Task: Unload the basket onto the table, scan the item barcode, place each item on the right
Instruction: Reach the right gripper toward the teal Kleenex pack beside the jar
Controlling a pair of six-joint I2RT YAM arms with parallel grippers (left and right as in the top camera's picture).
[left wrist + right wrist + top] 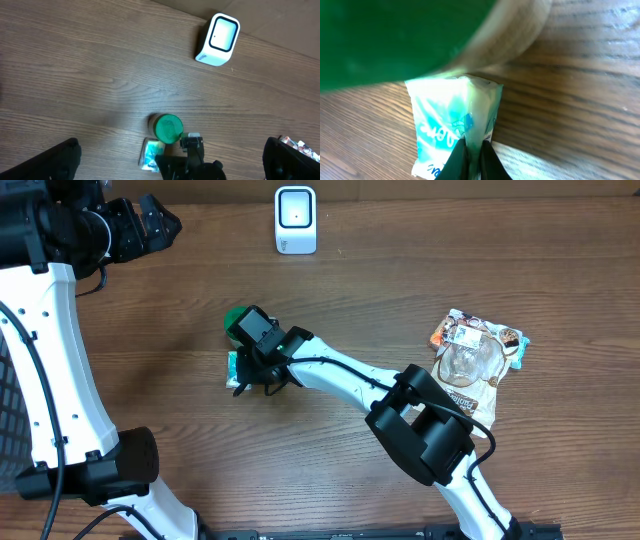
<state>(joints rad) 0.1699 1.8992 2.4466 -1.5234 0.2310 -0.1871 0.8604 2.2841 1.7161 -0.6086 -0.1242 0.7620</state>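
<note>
At the middle of the table point(330, 300), our right gripper point(472, 159) is pinched shut on the edge of a small white-and-blue packet point(451, 125). We cannot tell whether the packet is lifted off the wood. At 12 o'clock from the grip, just beside the packet's far end, stands a green-lidded jar point(236, 320), which crowds that side. Past it, toward 1 o'clock, bare wood runs up to the white scanner point(295, 220), which sits close to the table's far edge. At 3 o'clock, well apart, a pile of snack bags point(478, 350) lies beside the right arm's elbow. At 11 o'clock our left gripper point(162, 218) hangs with its jaws spread wide, holding nothing, near the far left corner. Open wood lies between it and the packet.
</note>
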